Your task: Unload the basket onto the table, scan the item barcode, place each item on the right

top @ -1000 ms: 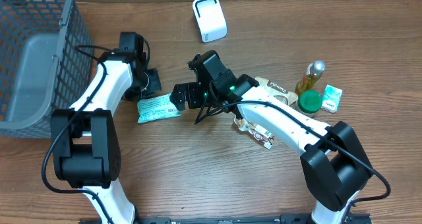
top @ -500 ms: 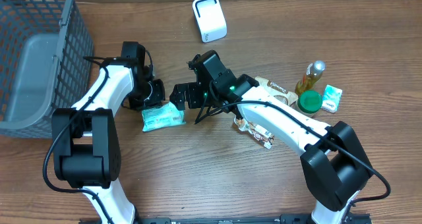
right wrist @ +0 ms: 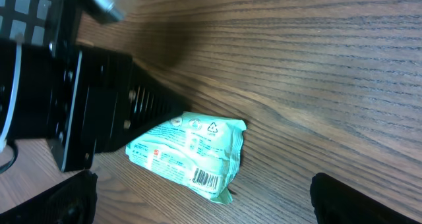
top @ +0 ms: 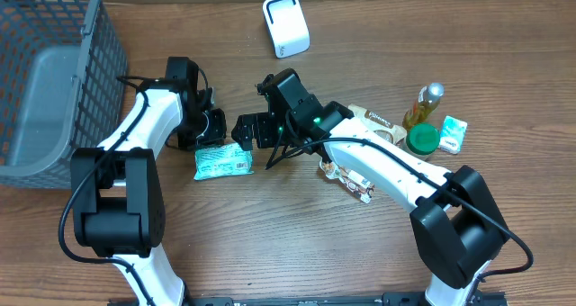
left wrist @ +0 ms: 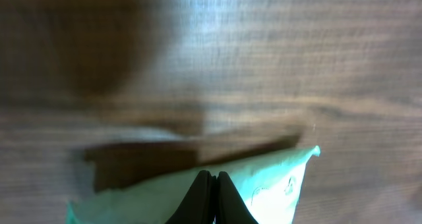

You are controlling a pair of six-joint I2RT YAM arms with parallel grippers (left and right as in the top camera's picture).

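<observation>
pinching the top edge of a pale green packet (left wrist: 277, 184) with the left gripper (left wrist: 210, 179), fingertips pressed together and the thin film caught between them. hanging just under that hand and resting low against the wooden table (left wrist: 264, 66), printed side up. showing a barcode (right wrist: 208, 179) on the upward face, near the corner turned away from the left hand.

facing the same packet from the opposite side with the right gripper (top: 249, 130), fingers spread wide, clamped on nothing, the packet just ahead of them and apart from both tips.

trailing back behind the right hand, beside its arm: crumpled snack wrappers (top: 351, 175), then an upright bottle (top: 423, 103), a round green lid (top: 422, 139) and a small green box (top: 453, 133), all close together.

standing well beyond both hands near the far edge of the table, a white scanner (top: 286, 25). sitting out past the left arm, well apart from the packet, a grey wire basket (top: 99, 36).
</observation>
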